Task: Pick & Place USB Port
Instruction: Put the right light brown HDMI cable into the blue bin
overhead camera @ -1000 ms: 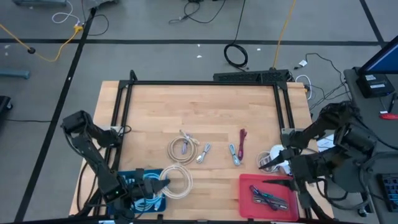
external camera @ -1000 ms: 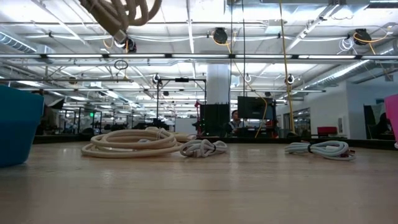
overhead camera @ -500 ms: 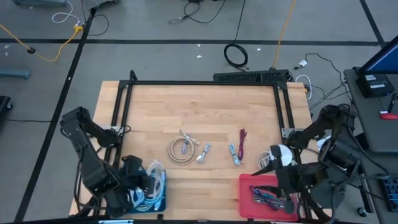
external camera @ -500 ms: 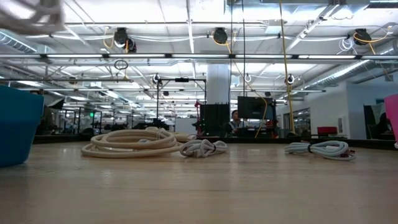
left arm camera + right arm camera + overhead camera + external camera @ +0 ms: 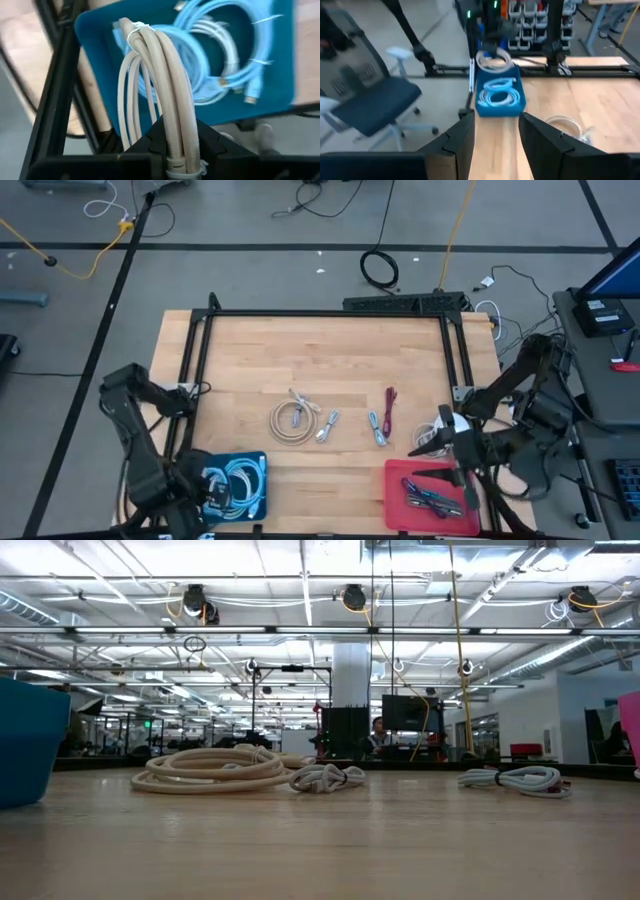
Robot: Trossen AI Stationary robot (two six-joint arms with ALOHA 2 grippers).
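At the worktop's near left corner, the left claw [image 5: 172, 150] is clamping a beige cable coil [image 5: 155, 90] over the blue bin [image 5: 232, 485], which is already holding pale-blue cables [image 5: 220, 55]. The right claw [image 5: 462, 452], fingers apart and empty, is hovering over the red tray [image 5: 432, 492]. Several bundles [image 5: 292, 420] are lying unsorted mid-worktop; nothing is blocking the drop.

I see a beige coiled USB cable [image 5: 160, 95] hanging over the blue bin [image 5: 272, 85] at seven o'clock, holding light-blue cables [image 5: 220, 55].
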